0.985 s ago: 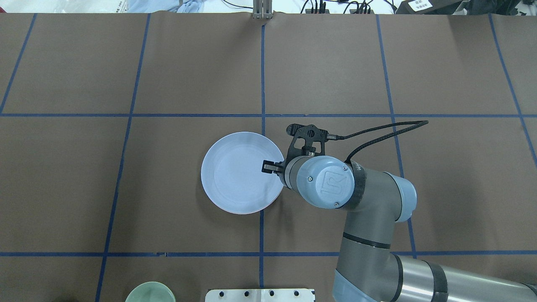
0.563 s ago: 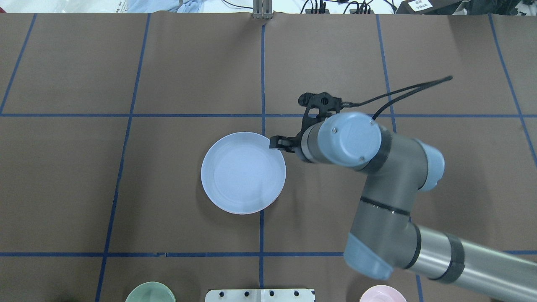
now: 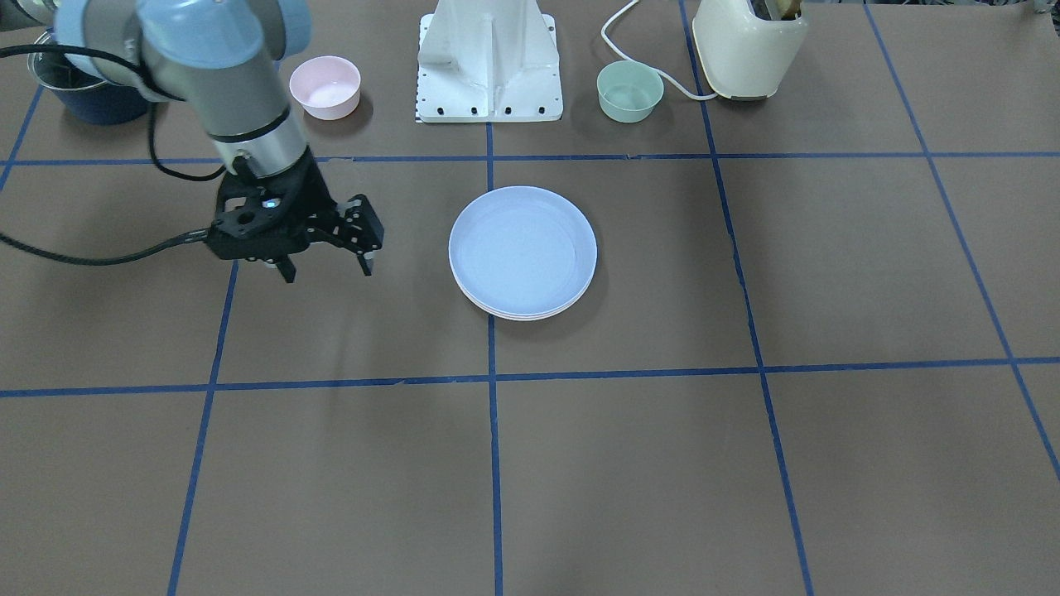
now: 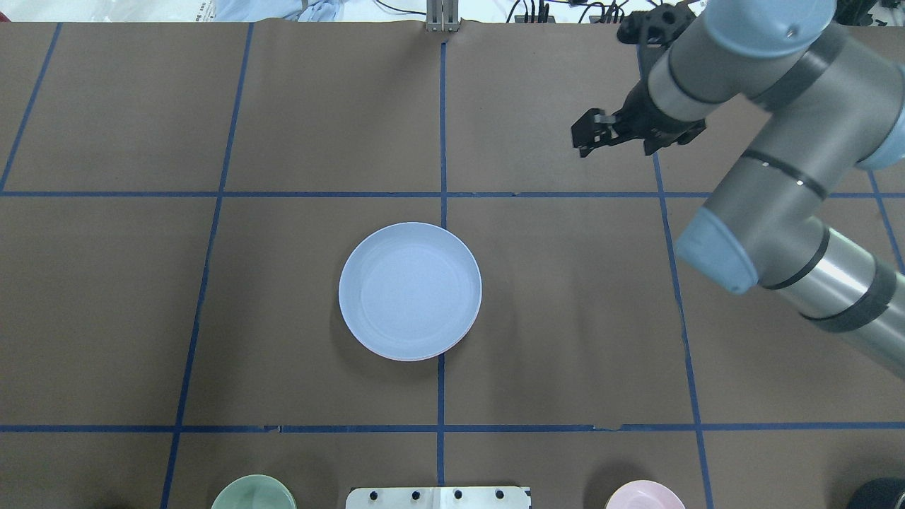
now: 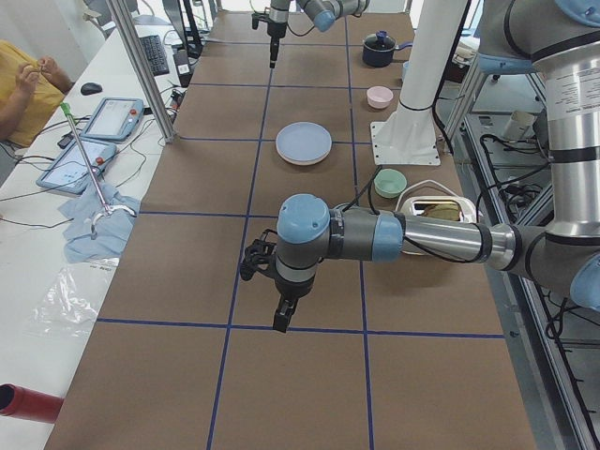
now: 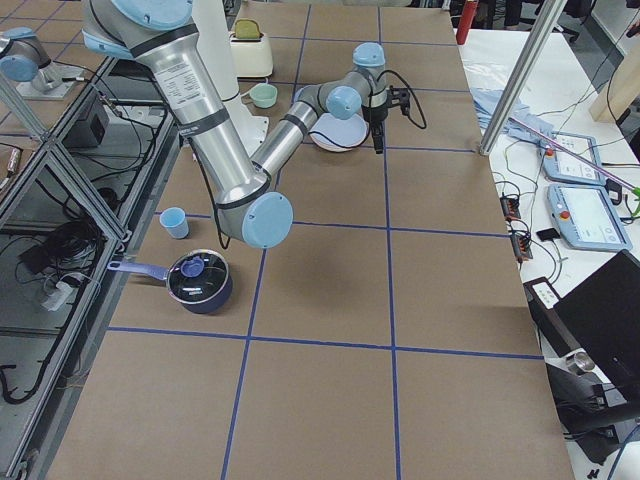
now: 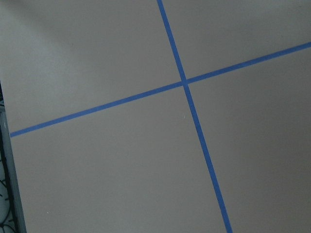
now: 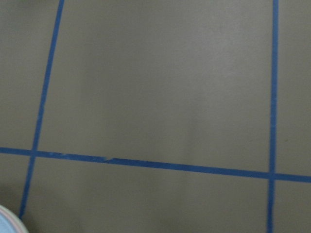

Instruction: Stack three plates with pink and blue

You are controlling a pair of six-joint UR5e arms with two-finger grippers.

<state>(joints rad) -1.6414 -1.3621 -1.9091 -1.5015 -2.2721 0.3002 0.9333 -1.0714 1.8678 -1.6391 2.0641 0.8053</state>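
The stack of plates (image 4: 410,291) rests near the middle of the bench (image 4: 212,318), with the blue plate (image 3: 522,248) on top and two paler rims showing under it, so the stacking seems complete. The right arm's fingers (image 3: 365,252) hang spread apart and empty, well apart from the stack, which lies toward the robot and to its left. The left arm's fingers (image 5: 280,317) are farther away and empty; I cannot tell whether they are open or closed. The plates are round, with no long axis.
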